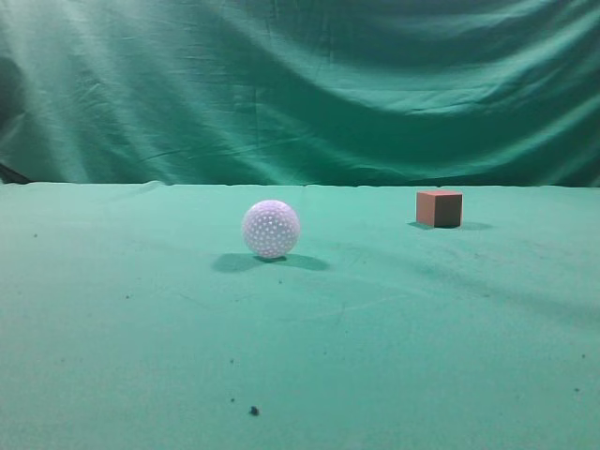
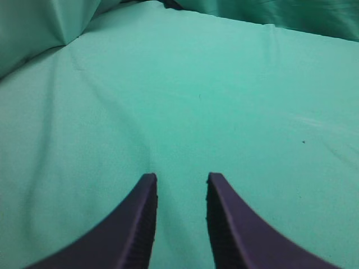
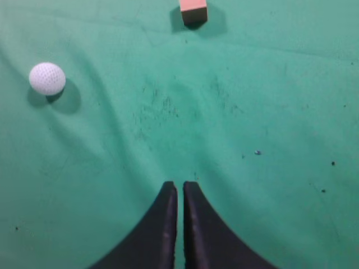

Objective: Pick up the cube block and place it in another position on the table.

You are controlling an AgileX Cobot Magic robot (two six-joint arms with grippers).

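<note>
A small reddish-brown cube block (image 1: 439, 208) sits on the green cloth at the right back of the exterior view. It also shows at the top edge of the right wrist view (image 3: 193, 11), far ahead of my right gripper (image 3: 180, 185), which is shut and empty. My left gripper (image 2: 180, 178) is open and empty over bare green cloth; the block does not show in its view. Neither gripper shows in the exterior view.
A white dimpled ball (image 1: 271, 229) rests on the cloth left of the block, also at the left of the right wrist view (image 3: 47, 78). A green cloth backdrop (image 1: 300, 84) hangs behind the table. Small dark specks (image 1: 253, 410) lie near the front.
</note>
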